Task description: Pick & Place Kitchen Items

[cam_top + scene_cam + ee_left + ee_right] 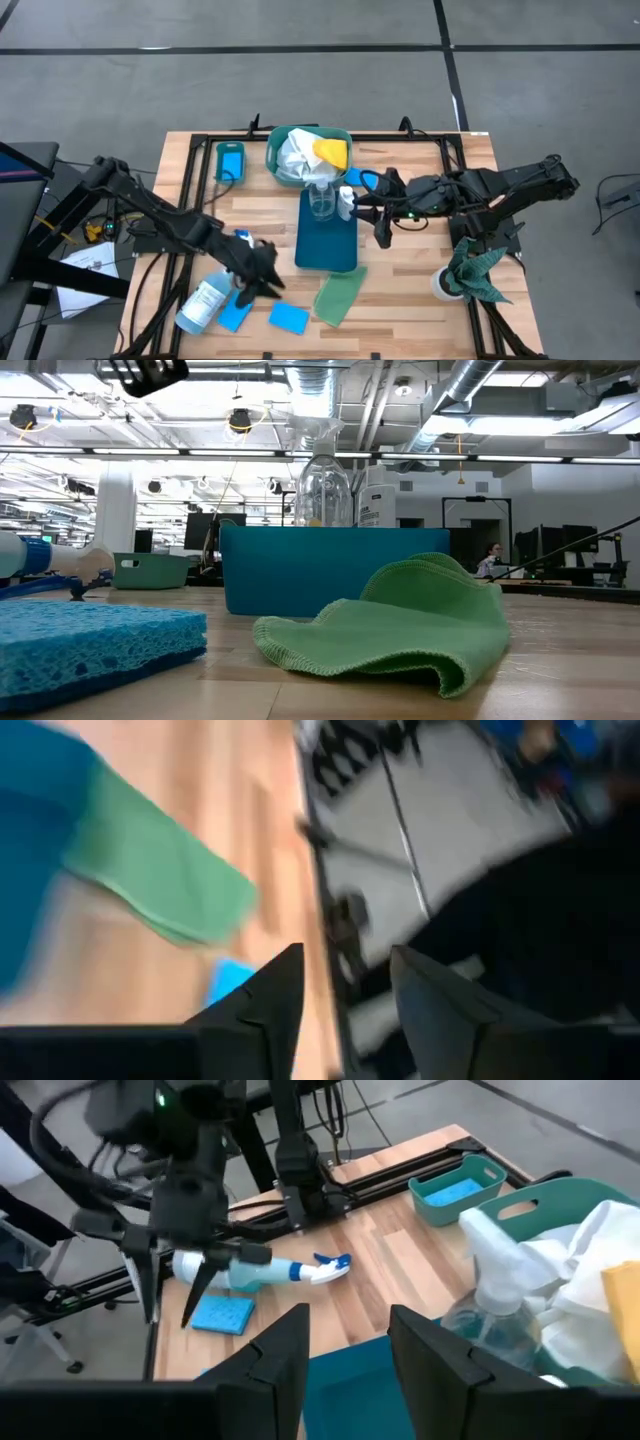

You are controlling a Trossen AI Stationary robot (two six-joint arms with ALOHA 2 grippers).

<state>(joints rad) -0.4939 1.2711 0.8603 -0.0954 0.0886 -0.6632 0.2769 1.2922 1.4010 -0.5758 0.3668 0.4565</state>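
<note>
Wooden slat table on a black frame, grey floor around it; office ceiling lights behind in the low view.

Teal tray sits at table centre. Clear bottle stands on its 12 o'clock end, small white bottle just beside it toward 3 o'clock. Green bin at 12 o'clock of the tray holds a white cloth and a yellow cloth. Small teal bin at 10 o'clock has a blue sponge inside.

Light-green cloth lies crumpled at 6 o'clock of the tray, touching its corner. Blue sponge at 7 o'clock, flat on the wood. Second blue sponge farther toward 8 o'clock, just beside the spray bottle, which lies on its side, blue trigger pointing toward the tray.

Left gripper hangs above the second sponge and the spray bottle's trigger end, fingers spread, nothing between them. Right wrist view confirms the spread: left gripper over the sponge.

Right gripper sits at 3 o'clock of the tray, just off its edge, fingers apart, empty.

Dark green rag draped at the 4 o'clock table corner over a white round object.
</note>
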